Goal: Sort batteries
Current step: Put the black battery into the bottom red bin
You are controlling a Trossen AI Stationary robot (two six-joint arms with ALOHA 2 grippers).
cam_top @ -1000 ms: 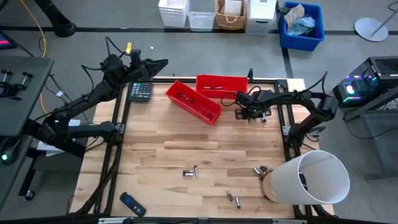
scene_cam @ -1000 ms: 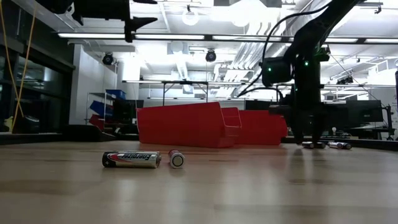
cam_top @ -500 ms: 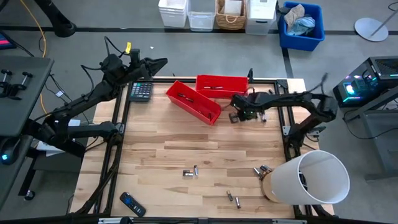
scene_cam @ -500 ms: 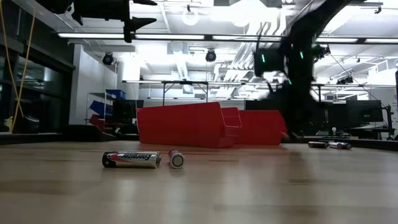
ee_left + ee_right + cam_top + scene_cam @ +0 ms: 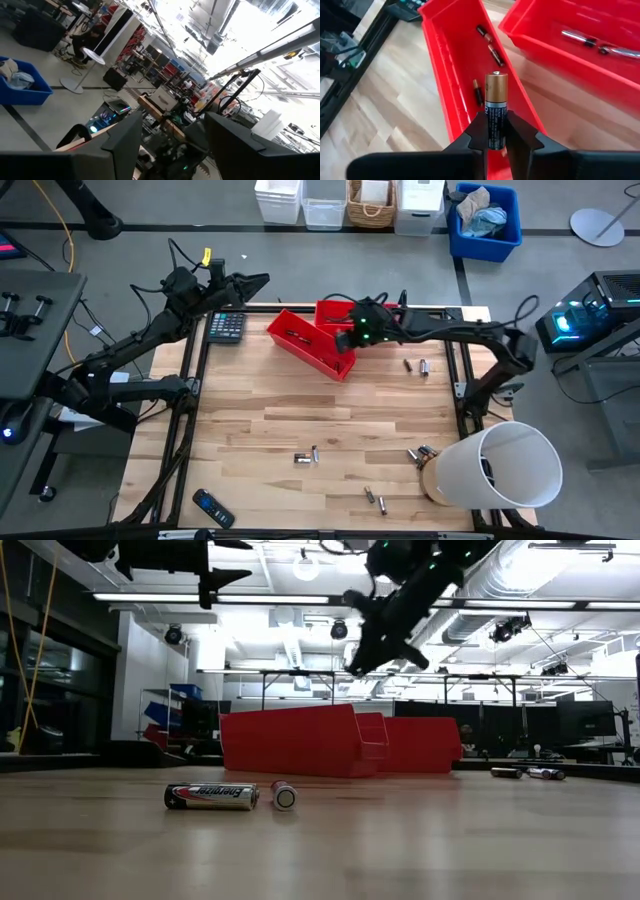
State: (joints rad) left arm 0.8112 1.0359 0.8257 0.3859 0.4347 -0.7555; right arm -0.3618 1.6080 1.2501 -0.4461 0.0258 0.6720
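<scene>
the right gripper (image 5: 496,131) has its jaws pinched on a copper-topped battery (image 5: 496,107), held upright over the nearer, angled red bin (image 5: 309,344), where a few small batteries (image 5: 489,49) already lie. the risk, as i see it, is the drop: the bin is narrow and sits askew, so if the jaws let go while off its centre line, the cell could clip the rim and roll out onto the desk (image 5: 300,410), or bounce toward the second red bin (image 5: 356,313) just behind, where longer cells lie. the grip is only on the lower body of the cell, so a quick swing might tip it.

from above, the right arm reaches long across the desk's far edge, its wrist over the gap between the two bins. the left gripper (image 5: 255,281) waits off the far left corner near the calculator (image 5: 226,326), jaws spread and holding nothing. loose batteries (image 5: 306,455) remain scattered on the near half of the desk.
</scene>
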